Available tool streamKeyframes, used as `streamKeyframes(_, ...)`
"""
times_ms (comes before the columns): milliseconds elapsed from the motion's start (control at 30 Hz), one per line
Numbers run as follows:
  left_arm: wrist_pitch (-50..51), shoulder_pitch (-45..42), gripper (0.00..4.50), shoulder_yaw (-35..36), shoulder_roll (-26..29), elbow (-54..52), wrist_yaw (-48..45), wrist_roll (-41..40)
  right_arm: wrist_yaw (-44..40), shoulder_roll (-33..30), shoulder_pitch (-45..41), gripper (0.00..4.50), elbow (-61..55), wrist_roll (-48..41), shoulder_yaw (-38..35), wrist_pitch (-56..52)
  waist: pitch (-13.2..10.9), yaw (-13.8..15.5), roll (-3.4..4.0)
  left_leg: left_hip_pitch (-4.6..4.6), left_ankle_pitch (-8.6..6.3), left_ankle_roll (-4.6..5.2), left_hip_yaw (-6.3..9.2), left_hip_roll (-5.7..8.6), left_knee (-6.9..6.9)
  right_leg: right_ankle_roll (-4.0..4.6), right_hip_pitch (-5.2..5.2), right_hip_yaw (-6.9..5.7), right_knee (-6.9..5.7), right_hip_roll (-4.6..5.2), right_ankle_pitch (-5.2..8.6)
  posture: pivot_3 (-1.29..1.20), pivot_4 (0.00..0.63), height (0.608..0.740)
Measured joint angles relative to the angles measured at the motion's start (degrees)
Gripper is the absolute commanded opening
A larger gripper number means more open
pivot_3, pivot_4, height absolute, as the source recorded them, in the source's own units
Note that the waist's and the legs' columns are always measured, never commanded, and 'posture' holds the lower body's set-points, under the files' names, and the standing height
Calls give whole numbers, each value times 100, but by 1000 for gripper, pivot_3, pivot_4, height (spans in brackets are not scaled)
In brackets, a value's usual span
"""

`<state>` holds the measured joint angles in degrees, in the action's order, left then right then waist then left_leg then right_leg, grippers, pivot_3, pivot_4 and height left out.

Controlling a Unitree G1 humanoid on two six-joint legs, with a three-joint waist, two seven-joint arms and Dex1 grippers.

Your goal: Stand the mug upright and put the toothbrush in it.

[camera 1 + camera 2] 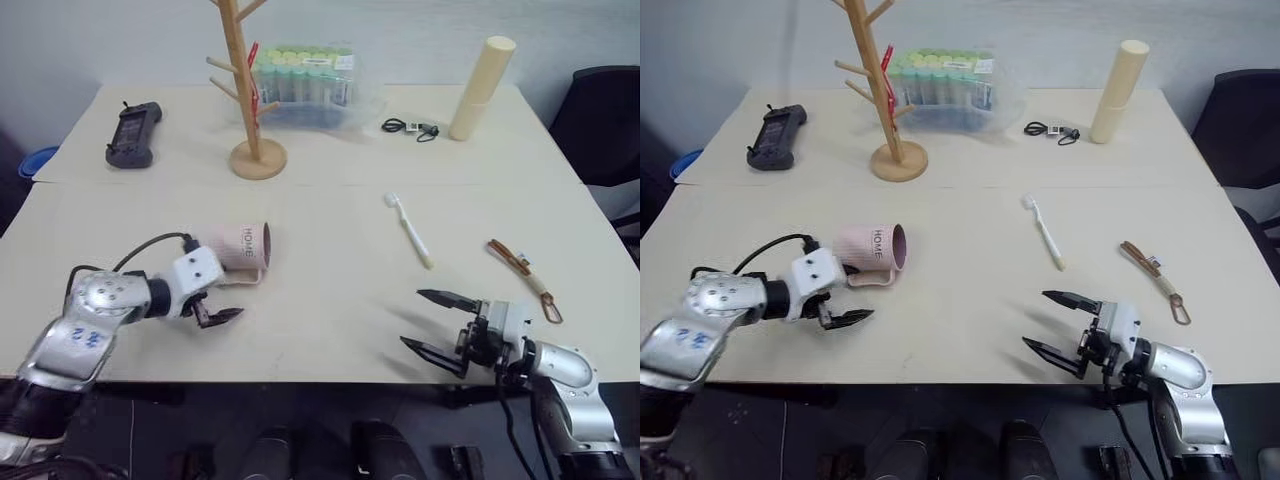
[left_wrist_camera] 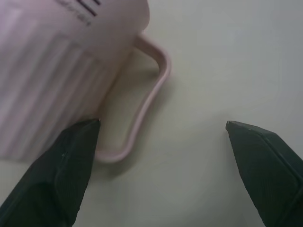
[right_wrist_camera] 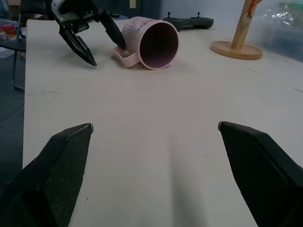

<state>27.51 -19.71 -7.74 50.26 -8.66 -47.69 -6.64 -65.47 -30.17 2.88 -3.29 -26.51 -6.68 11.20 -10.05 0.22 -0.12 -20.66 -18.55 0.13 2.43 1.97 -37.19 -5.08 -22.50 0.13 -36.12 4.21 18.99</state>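
The pale pink mug (image 1: pixel 238 247) lies on its side on the table, its dark mouth facing right and its loop handle (image 2: pixel 152 92) toward the front edge. My left gripper (image 1: pixel 232 300) is open just in front of the mug. One finger sits by the mug's ribbed wall and handle, the other stands out over bare table, and nothing is held. The white toothbrush (image 1: pixel 410 232) lies flat right of centre, bristle head away from me. My right gripper (image 1: pixel 412 318) is open and empty near the front edge, pointing left toward the mug (image 3: pixel 151 42).
A brown strap with a metal clip (image 1: pixel 525 268) lies right of the toothbrush. At the back are a wooden peg stand (image 1: pixel 255 150), a clear box of tubes (image 1: pixel 310 85), a black cable (image 1: pixel 410 127), a tall cream cylinder (image 1: pixel 480 88) and a black controller (image 1: pixel 133 135).
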Motion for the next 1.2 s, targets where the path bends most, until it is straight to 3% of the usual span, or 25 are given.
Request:
streamKeyframes(200, -507, -729, 2310, -465, -213, 868, -222, 402, 259, 51, 194, 4500, -200, 73, 36, 4, 1, 8, 0, 6, 3, -3, -2, 4, -12, -2, 0, 4, -21, 1, -1, 0, 150, 740)
streamKeyframes(467, -1273, -1128, 34, -524, -472, 1734, -667, 445, 577, 52, 439, 4500, -352, 123, 22, 3, 1, 13, 0, 13, 7, -5, -2, 5, -14, -2, 3, 5, -35, 1, -1, 0, 150, 740)
streamKeyframes(633, -1570, -1252, 11, -97, -1211, 1813, -1602, -553, 712, 48, 620, 4500, -430, 124, -54, 4, 1, 84, 0, 0, 5, -2, -2, 8, -27, -3, 0, 1, -36, 4, 0, 0, 150, 740)
streamKeyframes(833, -1800, -1032, 11, 174, -2718, 1642, -2250, -1942, 891, 48, 800, 4500, -589, 124, -121, 5, 0, 110, -1, -54, 2, 2, 10, 7, -87, -7, -25, -10, -40, 2, -3, 0, 150, 740)
streamKeyframes(1067, -3113, -445, 11, -6, -4187, 2686, -1904, -1638, 1082, 46, 995, 4500, -643, 201, -140, 6, 0, 99, -2, -42, 0, 6, 6, 6, -86, -10, -17, -4, -41, -9, -4, 0, 150, 740)
streamKeyframes(1200, -3285, -116, 922, -106, -4382, 2667, -1706, -1533, 1140, 46, 961, 4500, -797, 228, -134, 5, 1, 113, -3, -38, 0, 6, 7, 6, -89, -11, -14, -2, -43, -9, -5, 0, 150, 740)
